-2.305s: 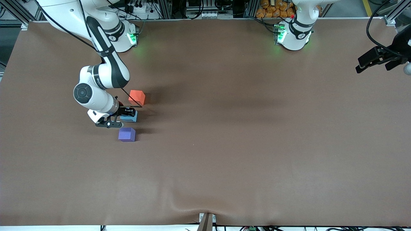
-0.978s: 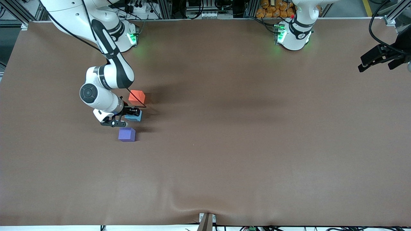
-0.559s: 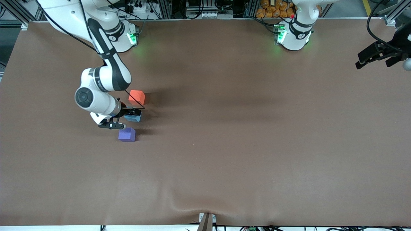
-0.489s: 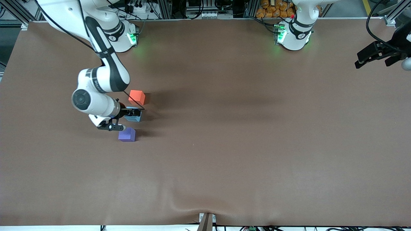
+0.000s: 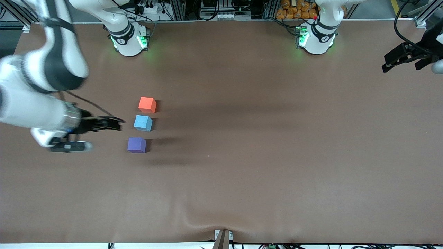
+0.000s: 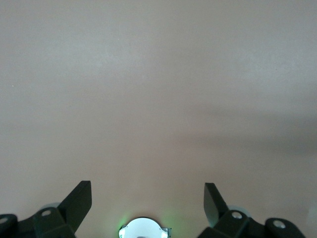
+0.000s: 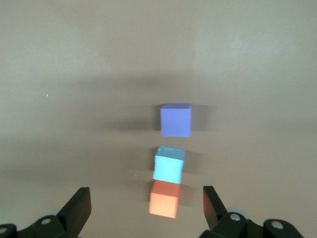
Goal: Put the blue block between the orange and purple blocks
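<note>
Three cubes stand in a short row on the brown table. The orange block (image 5: 147,104) is farthest from the front camera, the purple block (image 5: 136,144) nearest, and the blue block (image 5: 143,123) rests between them, a little askew. My right gripper (image 5: 104,134) hangs open and empty above the table, beside the row toward the right arm's end. In the right wrist view the purple block (image 7: 176,120), blue block (image 7: 168,164) and orange block (image 7: 164,199) line up below the open right gripper (image 7: 146,196). My left gripper (image 5: 400,67) waits open at the left arm's end, and the left wrist view shows the left gripper (image 6: 147,198) over bare table.
The brown table cover (image 5: 263,155) stretches bare from the blocks to the left arm's end. A ripple in the cover (image 5: 204,221) lies near the front edge. The right arm's base (image 5: 129,39) and the left arm's base (image 5: 315,38) stand at the table's back edge.
My right gripper opened, let go of the blue block and drew up and away toward the right arm's end. The blue block stays between orange and purple. The left gripper barely shifted.
</note>
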Controlling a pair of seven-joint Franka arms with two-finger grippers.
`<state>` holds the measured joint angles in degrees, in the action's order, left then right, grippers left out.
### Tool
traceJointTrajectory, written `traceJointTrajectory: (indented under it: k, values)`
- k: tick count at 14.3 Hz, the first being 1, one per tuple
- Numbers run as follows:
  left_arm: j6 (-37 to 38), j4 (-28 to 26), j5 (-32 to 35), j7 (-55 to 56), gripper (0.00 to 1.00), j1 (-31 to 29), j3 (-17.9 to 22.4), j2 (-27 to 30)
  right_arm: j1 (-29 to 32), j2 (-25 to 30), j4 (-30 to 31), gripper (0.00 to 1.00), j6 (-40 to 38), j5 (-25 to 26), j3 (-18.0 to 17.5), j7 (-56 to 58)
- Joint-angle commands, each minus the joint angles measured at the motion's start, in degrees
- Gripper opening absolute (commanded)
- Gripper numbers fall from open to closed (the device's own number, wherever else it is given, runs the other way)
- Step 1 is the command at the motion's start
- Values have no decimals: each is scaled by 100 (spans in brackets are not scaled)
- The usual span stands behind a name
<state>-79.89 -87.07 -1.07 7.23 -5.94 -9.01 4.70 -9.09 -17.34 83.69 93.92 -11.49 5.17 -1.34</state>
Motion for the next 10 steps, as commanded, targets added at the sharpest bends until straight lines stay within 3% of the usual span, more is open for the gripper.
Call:
traceJointTrajectory:
  k: [1,3,4,7,10]
  values:
    - [97,-38,116,-20,100,-38,-84,207,529,-112,-643,100,-584,505,-383,187]
    - [88,-116,116,-2,100,-38,-84,277,1353,20,-897,100,-1101,771,-1365,240]
    - [88,-152,116,-2,100,-30,-92,295,1488,90,-951,100,-1400,815,-1552,188]
    - [70,-187,116,7,100,-38,-119,330,1183,765,-558,100,-1123,815,-994,169]
    - [61,-205,116,-2,100,-38,-119,356,1111,1775,783,100,-360,815,-816,231]
